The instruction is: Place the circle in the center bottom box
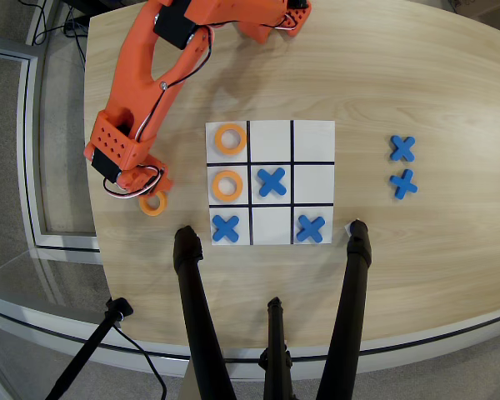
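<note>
Orange plastic fills the left of the overhead view: the arm (150,75) reaches down from the top edge of the bench (417,75) and ends with its end effector (147,187) over the wood left of the grid (270,183). Directly under its tip lies the ring (152,203), flat on the bench, hole facing up; being round, it has no long axis to speak of. Its upper edge is hidden by the end effector, so contact there is likely, but whether the jaws are spread or closed around it cannot be told from above.

On the grid, two more rings sit in the left column, one in the top cell (230,138) and one in the middle cell (227,185), with a blue X (225,227) below them. Another X (272,182) fills the central cell. The centre bottom box (272,226) is bare white. A third X (310,227) lies in the bottom right cell.

Right of the grid, well apart from it, two spare X pieces (402,148) (403,183) lie one above the other.
</note>
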Action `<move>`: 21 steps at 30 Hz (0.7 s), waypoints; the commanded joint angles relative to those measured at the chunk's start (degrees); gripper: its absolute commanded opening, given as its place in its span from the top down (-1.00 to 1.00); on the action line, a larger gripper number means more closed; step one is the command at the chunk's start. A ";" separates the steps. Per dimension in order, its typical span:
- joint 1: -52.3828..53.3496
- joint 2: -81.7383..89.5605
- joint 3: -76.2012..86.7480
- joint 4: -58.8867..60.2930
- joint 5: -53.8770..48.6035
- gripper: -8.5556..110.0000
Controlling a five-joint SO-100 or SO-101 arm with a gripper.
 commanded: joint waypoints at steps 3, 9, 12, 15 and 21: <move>0.09 0.18 -1.58 3.43 -0.62 0.51; 0.79 0.35 -1.85 8.53 -1.14 0.51; 1.14 0.53 -2.55 11.60 -2.02 0.52; 1.49 0.62 -3.25 14.50 -3.08 0.52; 2.29 0.53 -3.25 17.58 -4.92 0.52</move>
